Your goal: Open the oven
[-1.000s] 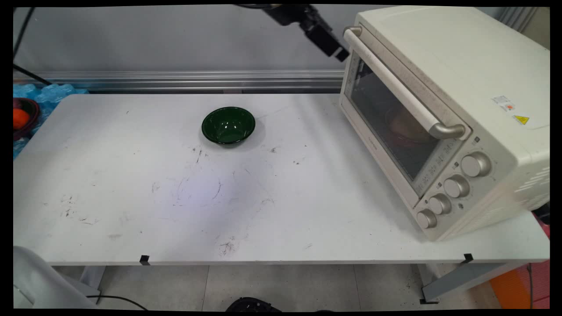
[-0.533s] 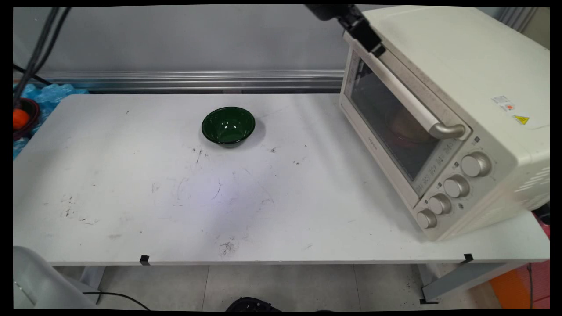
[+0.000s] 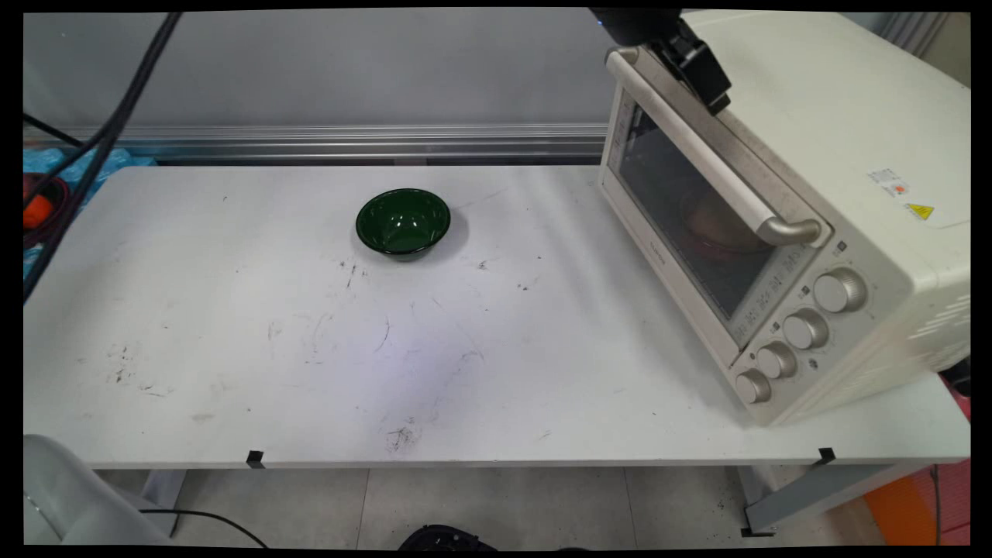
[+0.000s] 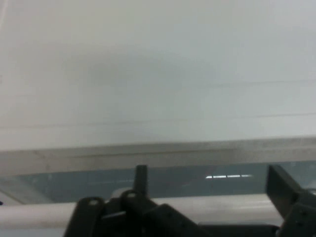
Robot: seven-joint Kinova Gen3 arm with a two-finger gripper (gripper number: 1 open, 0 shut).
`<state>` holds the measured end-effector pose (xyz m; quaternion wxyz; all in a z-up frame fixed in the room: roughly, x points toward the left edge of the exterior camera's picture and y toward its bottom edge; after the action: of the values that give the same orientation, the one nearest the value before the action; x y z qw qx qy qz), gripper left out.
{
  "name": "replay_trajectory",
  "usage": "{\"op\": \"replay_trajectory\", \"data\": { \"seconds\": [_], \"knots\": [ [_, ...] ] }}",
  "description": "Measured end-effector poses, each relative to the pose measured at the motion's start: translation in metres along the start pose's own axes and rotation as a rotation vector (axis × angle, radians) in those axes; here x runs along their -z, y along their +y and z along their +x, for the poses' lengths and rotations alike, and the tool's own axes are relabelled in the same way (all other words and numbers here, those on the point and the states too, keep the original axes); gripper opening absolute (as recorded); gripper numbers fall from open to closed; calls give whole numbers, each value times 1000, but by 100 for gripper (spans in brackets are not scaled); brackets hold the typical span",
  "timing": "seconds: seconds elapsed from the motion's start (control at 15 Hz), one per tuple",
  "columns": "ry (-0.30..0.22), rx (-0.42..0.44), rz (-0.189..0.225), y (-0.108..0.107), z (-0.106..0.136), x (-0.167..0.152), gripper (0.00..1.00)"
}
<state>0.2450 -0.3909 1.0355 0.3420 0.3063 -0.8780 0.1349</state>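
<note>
One gripper (image 3: 717, 99), fingers (image 4: 141, 176) spread wide and empty, hangs above one oven's (image 3: 783, 201) handle (image 3: 709, 151); one green bowl (image 3: 403, 221) sits left of centre.

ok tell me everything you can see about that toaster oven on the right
The toaster oven is a cream, boxy countertop unit standing on the white table's right end, turned at an angle. Its glass door is shut, with a long cream bar handle across the top. Four silver knobs run down the panel beside the door, and warning stickers sit on top. Something reddish shows dimly inside. The black gripper hangs at the door's top edge, over the handle.
</note>
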Motion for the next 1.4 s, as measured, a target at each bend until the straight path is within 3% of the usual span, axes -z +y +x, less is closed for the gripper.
{"op": "replay_trajectory", "data": {
  "seconds": [0.07, 0.6, 1.4],
  "knots": [
    [-4, 0, 1, 2, 2, -2, 0],
    [-42, -20, 9, 16, 14, -21, 0],
    [-124, -44, 31, 9, 13, -49, 0]
  ]
}}
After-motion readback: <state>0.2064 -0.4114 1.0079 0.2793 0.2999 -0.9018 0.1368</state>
